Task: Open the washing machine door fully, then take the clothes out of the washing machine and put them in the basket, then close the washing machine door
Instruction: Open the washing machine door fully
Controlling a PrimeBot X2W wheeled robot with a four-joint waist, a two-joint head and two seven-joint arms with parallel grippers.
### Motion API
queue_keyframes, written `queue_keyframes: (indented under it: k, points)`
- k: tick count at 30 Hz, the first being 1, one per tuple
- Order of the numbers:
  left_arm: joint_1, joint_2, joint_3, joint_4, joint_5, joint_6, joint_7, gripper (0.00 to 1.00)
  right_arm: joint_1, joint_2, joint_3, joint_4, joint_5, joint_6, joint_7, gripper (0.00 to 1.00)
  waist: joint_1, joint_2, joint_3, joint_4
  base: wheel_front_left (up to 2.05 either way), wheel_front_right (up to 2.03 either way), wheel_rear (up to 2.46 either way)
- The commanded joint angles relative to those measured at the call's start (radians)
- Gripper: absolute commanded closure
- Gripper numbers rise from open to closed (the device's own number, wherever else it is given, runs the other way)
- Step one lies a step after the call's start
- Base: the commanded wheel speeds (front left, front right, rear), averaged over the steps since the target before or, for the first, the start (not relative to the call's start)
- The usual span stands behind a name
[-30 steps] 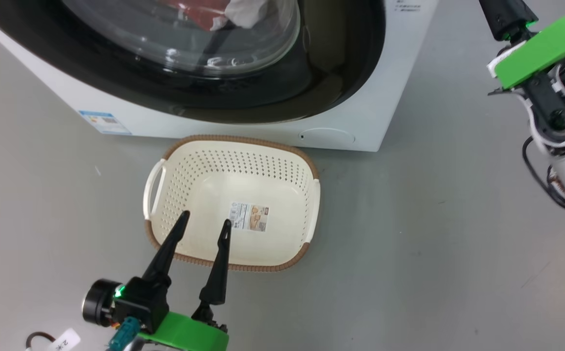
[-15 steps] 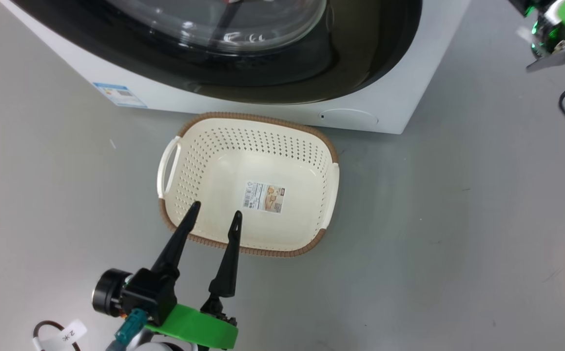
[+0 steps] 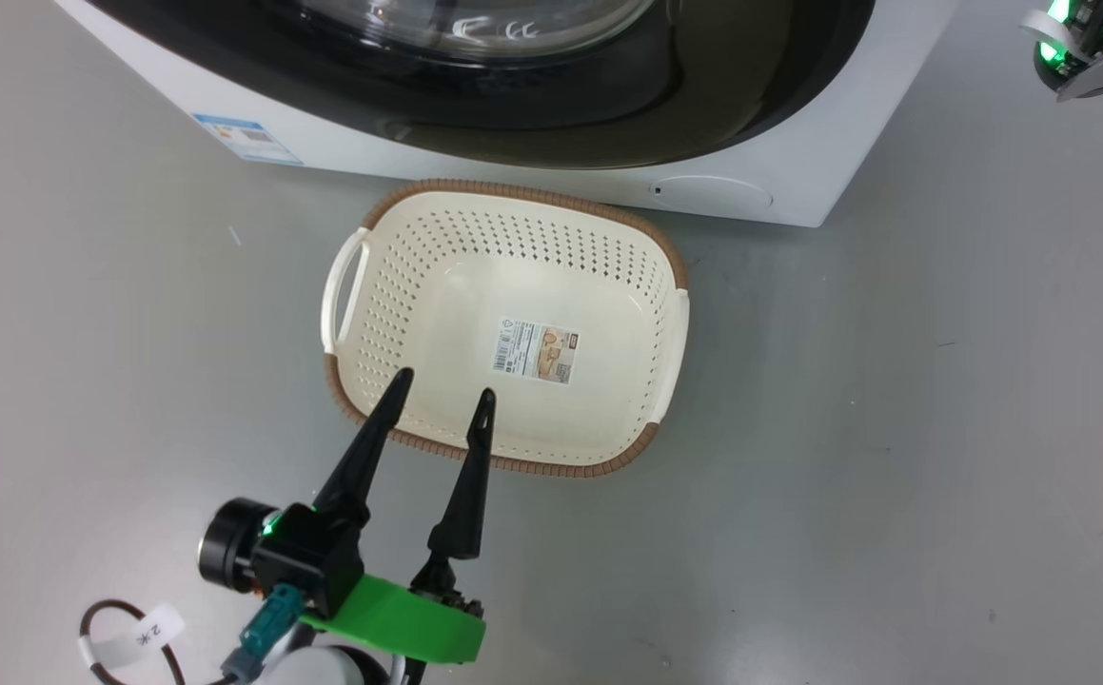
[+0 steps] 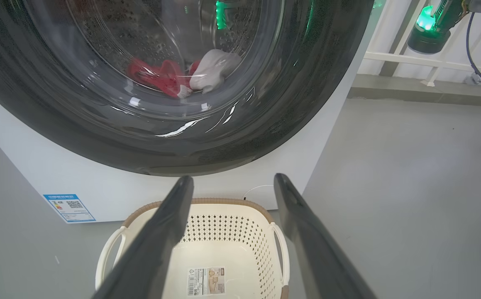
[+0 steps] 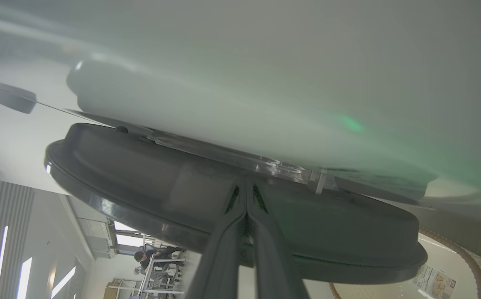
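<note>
Right claw (image 5: pixel 246 189): pressed together, tips set against the rim edge of the washing machine door (image 5: pixel 140 178), pinching nothing that can be made out. Left claw (image 3: pixel 443 385): spread and empty, hanging over the near rim of the basket (image 3: pixel 513 228).

Looks like step one, getting the door open. Seems shut or barely cracked against the washing machine (image 4: pixel 24 166); cannot tell which. Calls next for catching that rim edge and drawing it outward in a wide arc about the hinge, all the way round, before any reaching in.

Clothes (image 4: pixel 161 77): red with a pale piece, lying low in the drum (image 4: pixel 120 25), seen through the door.

Door: faces straight out over the floor (image 3: pixel 894 428), toward the left claw; round, so no long axis to speak of. Hinge side not readable.

Basket: mouth up and empty on the floor, just in front of the machine's foot and below the door. Long axis roughly along the machine's front, slightly skewed, with a handle at each short end.
</note>
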Motion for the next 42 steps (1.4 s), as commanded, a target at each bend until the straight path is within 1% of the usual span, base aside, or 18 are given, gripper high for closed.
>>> queue_keyframes:
  k: [1, 11, 19, 42]
  points:
    - [-0.017, 0.011, 0.025, -0.029, -0.007, 0.011, -0.008, 0.00, -0.015, 0.016, -0.007, -0.018, -0.011, 0.001, 0.007, 1.00, -0.0001, 0.0000, 0.004, 0.004, 0.00, 0.00, 0.00]
    - [-0.028, 0.011, -0.006, -0.031, -0.022, 0.020, -0.008, 0.00, -0.032, 0.037, -0.035, 0.010, -0.048, 0.001, 0.049, 1.00, -0.0001, 0.0000, 0.013, 0.020, 0.00, 0.00, 0.00]
    - [-0.033, 0.011, -0.021, -0.032, -0.031, 0.025, -0.008, 0.00, -0.021, 0.059, -0.048, 0.000, -0.075, 0.001, 0.076, 1.00, -0.0001, 0.0000, 0.011, 0.031, 0.00, 0.00, 0.00]
    - [0.053, 0.011, -0.004, -0.011, -0.018, 0.022, -0.008, 0.00, 0.244, 0.119, -0.041, -0.156, -0.143, 0.001, 0.176, 1.00, -0.0001, 0.0000, -0.151, 0.034, 0.00, 0.00, 0.00]
